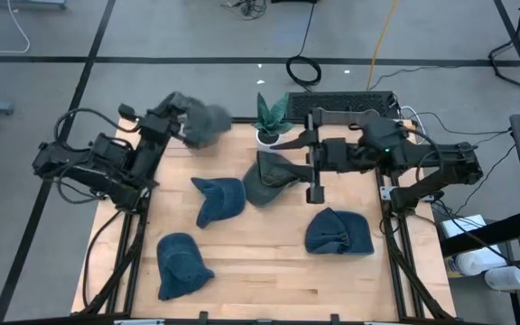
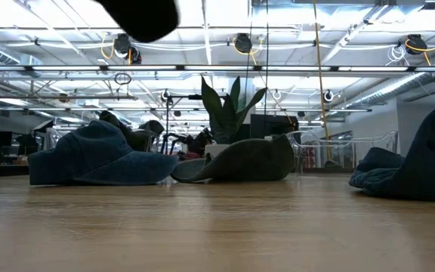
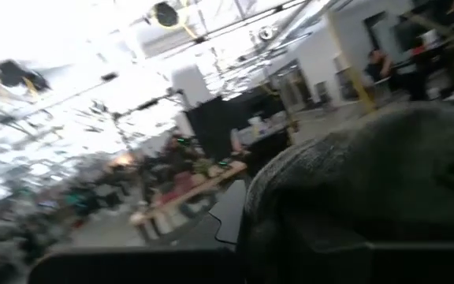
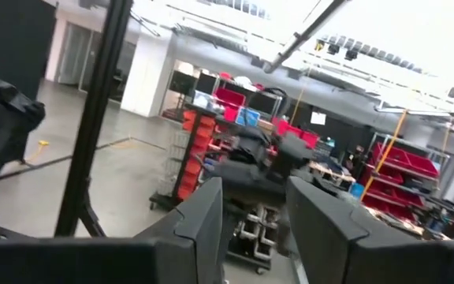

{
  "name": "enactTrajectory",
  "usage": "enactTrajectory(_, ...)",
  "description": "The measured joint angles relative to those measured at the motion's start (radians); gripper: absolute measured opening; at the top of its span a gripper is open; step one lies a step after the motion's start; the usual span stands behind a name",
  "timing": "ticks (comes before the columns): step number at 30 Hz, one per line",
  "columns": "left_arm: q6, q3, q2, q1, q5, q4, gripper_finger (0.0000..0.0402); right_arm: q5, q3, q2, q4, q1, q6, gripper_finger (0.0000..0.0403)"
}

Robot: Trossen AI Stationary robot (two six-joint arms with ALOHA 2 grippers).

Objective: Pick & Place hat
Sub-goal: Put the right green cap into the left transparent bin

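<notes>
Left gripper (image 1: pixel 184 120) is clamping a grey hat (image 1: pixel 208 122) in the air past the table's (image 1: pixel 269 271) far left corner; right gripper (image 1: pixel 315 192) is hanging empty, fingers parted, beside the olive hat (image 1: pixel 269 176).

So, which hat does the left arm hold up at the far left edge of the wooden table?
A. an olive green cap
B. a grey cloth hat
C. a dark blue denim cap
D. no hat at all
B: in the high view the left gripper is shut on the grey cloth hat, raised off the wooden table, while the blue caps and the olive cap lie flat.
</notes>
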Motion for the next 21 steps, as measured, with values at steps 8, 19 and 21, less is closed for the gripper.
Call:
enactTrajectory(8, 0.022, 0.0, 0.023, 0.186, 0.019, -0.117, 0.0038, 0.002, 0.0, -0.012, -0.021, 0.03, 0.023, 0.013)
enactTrajectory(19, -0.214, 0.0, 0.049, 0.399, -0.09, -0.215, 0.0038, 0.004, 0.0, -0.012, -0.088, 0.029, -0.022, 0.013)
enactTrajectory(21, -0.28, 0.0, 0.049, 0.432, -0.125, -0.217, 0.0038, 0.005, 0.0, -0.012, -0.085, 0.029, -0.037, 0.013)
